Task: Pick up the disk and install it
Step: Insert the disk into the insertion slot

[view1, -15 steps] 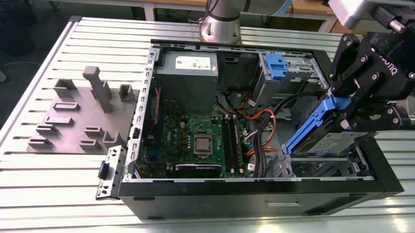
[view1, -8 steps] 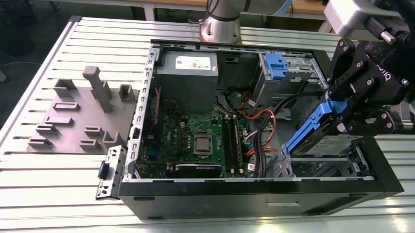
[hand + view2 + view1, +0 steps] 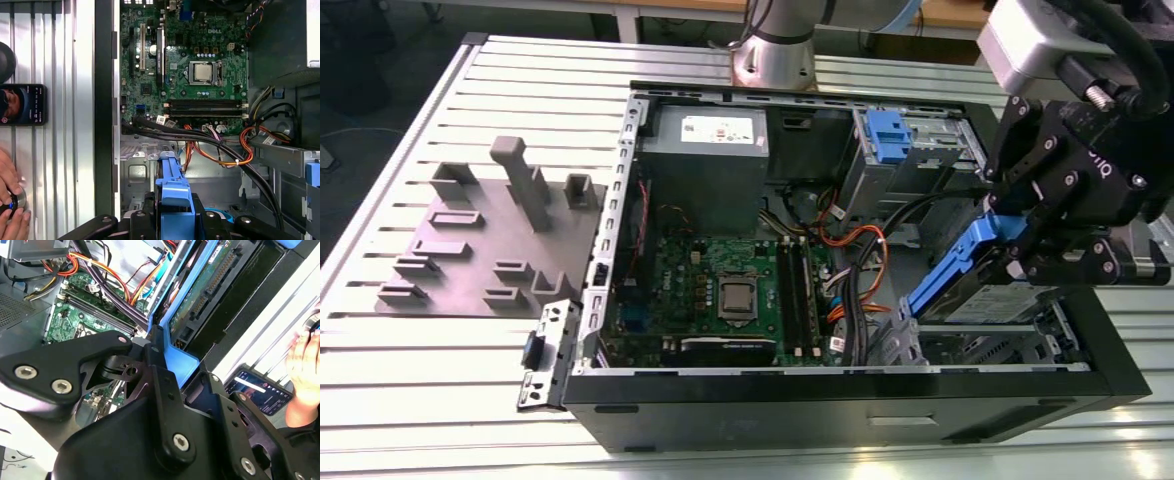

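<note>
One black gripper (image 3: 1047, 235) sits closest to us, its jaws clamped on the blue plastic bracket of the flat silver-grey hard drive, the disk (image 3: 987, 285). We see the grip taken at the bracket's end, which we judge leaves the drive body free to enter its slot. In the exterior view the disk hangs tilted, its lower end dipping into the grey metal drive bay (image 3: 1014, 335) at the near corner of the open black computer case (image 3: 854, 400), so we read it as partly lowered but not seated. In the first wrist view the blue bracket (image 3: 174, 195) points toward the bay floor, with bundled orange and black cables (image 3: 220, 147) just beyond. Further in lies the green motherboard (image 3: 720, 290), and nearer, off to the right, a second blue plastic handle (image 3: 887, 135) fixed to the drive cage. Beside the case, on the ribbed metal table (image 3: 60, 60), rest a dark phone (image 3: 22, 104) and a person's hand (image 3: 10, 200).
</note>
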